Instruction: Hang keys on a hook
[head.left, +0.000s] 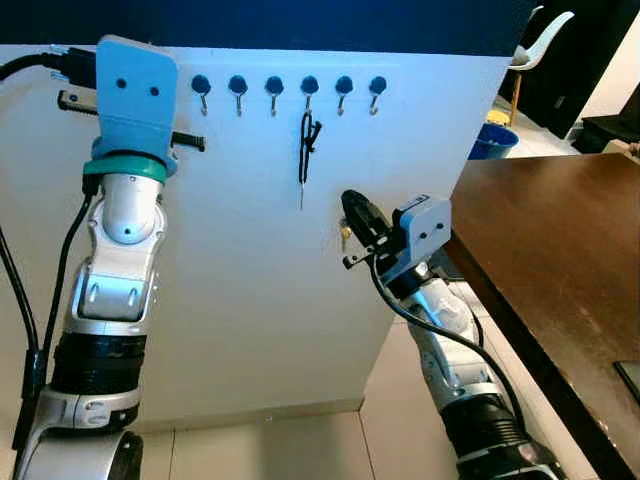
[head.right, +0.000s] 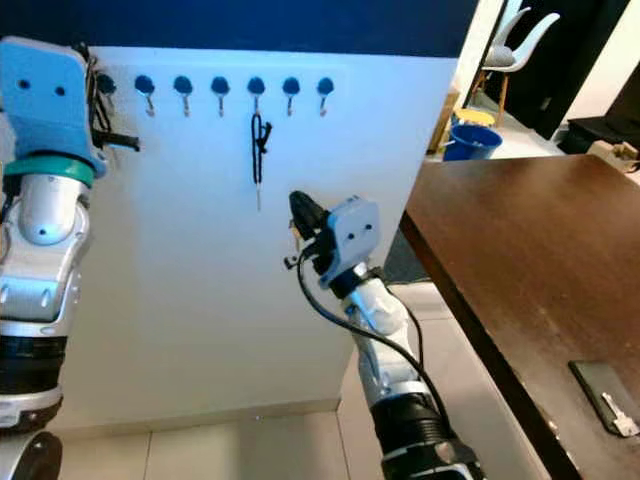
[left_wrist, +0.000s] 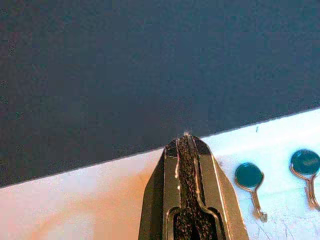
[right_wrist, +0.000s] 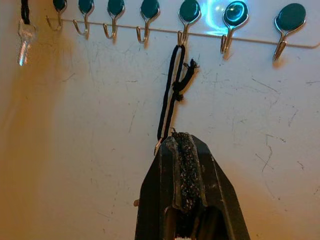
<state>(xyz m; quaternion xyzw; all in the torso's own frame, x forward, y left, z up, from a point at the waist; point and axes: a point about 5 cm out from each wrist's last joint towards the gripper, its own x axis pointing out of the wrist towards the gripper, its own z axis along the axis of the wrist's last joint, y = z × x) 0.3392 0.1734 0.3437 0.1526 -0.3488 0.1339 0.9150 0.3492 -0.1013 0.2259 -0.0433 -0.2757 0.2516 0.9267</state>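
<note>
Your right tool (head.left: 352, 222) has its two black fingers pressed together with the cord of a key between the pads. It points at the white panel (head.left: 250, 300) and sits a little below the hook row. A small brass-coloured thing shows just beside the fingers in the left eye view, but you cannot tell what it is.

Above this tool, and slightly to its left, another key on its black cord loop (right_wrist: 172, 95) already hangs from one of the blue-capped hooks (right_wrist: 187, 15). The cord goes over the hook, its knot sticks out to the side, and the key blade (head.left: 302, 195) hangs straight down against the panel, apart from the fingers. In the right wrist view the lower end of the loop comes down just over the fingertips, near them but not gripped.

But the main step doesn't look done to me yet: this key stays on the hook without support, but the right tool still holds the other. What remains, in my judgement, is to hang the key in the right tool on a hook without catching the cord.

Further to the left, a second key (right_wrist: 23, 37) hangs at the far end of the row. Your left tool (left_wrist: 189, 190) is raised high, closed and empty, at the upper edge of the panel just beside the first hooks. To the right of the right tool stands the dark wooden counter (head.right: 520, 260), with a dark flat object and a small key (head.right: 617, 412) lying on it.
</note>
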